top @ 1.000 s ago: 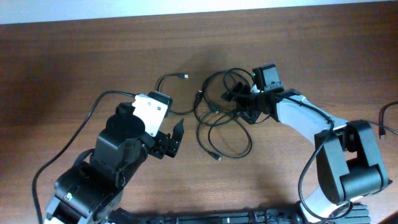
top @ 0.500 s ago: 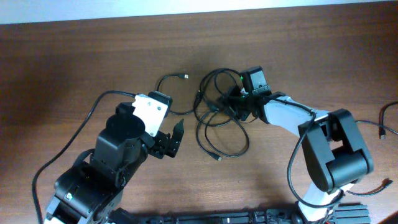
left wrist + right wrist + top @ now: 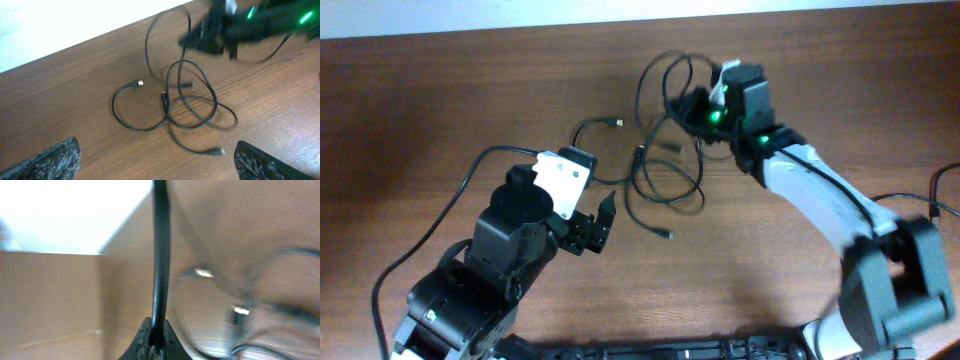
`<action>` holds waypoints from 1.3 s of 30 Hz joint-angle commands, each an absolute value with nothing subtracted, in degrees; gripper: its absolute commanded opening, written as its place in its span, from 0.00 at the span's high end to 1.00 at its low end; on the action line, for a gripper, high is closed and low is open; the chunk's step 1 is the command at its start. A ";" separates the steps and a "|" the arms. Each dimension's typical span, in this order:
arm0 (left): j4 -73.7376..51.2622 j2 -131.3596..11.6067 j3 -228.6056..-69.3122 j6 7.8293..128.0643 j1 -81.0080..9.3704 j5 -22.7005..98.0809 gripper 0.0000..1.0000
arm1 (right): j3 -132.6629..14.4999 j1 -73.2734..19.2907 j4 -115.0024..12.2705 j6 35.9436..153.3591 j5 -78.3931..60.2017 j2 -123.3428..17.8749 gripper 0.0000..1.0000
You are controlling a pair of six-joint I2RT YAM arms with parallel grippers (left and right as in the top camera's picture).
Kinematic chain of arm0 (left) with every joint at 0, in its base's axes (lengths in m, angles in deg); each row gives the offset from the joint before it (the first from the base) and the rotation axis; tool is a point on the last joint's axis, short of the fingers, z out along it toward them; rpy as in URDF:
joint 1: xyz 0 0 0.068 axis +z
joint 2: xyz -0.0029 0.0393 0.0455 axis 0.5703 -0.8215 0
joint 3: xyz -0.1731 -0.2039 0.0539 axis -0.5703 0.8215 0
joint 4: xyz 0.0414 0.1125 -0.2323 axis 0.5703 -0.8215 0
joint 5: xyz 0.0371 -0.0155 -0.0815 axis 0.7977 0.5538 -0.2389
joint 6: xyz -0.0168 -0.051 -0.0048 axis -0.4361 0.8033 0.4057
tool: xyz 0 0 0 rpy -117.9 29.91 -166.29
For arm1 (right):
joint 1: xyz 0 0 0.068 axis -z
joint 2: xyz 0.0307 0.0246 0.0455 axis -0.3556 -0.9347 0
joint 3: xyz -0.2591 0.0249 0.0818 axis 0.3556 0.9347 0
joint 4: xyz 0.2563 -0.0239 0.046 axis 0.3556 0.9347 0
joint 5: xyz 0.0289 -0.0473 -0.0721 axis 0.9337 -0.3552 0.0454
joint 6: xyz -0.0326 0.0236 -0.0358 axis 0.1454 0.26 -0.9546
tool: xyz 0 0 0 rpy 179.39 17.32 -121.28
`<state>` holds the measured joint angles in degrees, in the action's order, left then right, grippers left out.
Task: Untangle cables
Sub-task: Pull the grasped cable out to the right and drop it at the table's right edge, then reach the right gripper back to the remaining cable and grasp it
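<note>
Since a second ago my right hand (image 3: 690,104) is swinging up off the heap and toward the far edge of the table (image 3: 440,90), and the heap is stretching out after it.

- Right hand: clenching one strand (image 3: 159,255). In the right wrist view the strand is sitting pinched between the fingertips and running straight away from them, taut. Motion is blurring everything beyond it.
- From the grip, a tall loop (image 3: 655,75) is arching up and over to the left, then dropping back into the rest of the cables (image 3: 665,180).
- The cables are lying on the table on the near-left side of my right hand, between my two hands. The tangle's long axis is running from the grip at far right down toward near left.
- One plug end (image 3: 669,236) is trailing off the near side. Another plug end (image 3: 617,123) is finishing a curved cord out to the left.
- Left hand (image 3: 597,228): released, fingers spread wide, holding nothing, hanging to the left of the tangle. It is farther from the resting loops than the right hand is.

Judgement: the coming move is turning on that axis. Pulling on along it, away from the left hand, should draw the strand out; the left hand is free to pin the loops that are dragging.
</note>
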<state>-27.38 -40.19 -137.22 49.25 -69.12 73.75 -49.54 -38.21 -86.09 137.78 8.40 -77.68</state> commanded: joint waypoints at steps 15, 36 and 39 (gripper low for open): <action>-27.34 -40.02 -137.48 48.37 -68.83 74.34 0.01 | -77.08 -28.40 -82.59 132.55 2.06 -55.91 0.96; -27.31 -40.02 -137.48 48.37 -68.83 74.34 0.01 | -81.54 8.54 -60.53 113.75 -19.14 -69.90 0.96; -27.34 -40.00 -137.48 48.40 -68.83 74.34 0.01 | -81.54 10.96 -55.44 113.75 -19.14 -74.43 0.96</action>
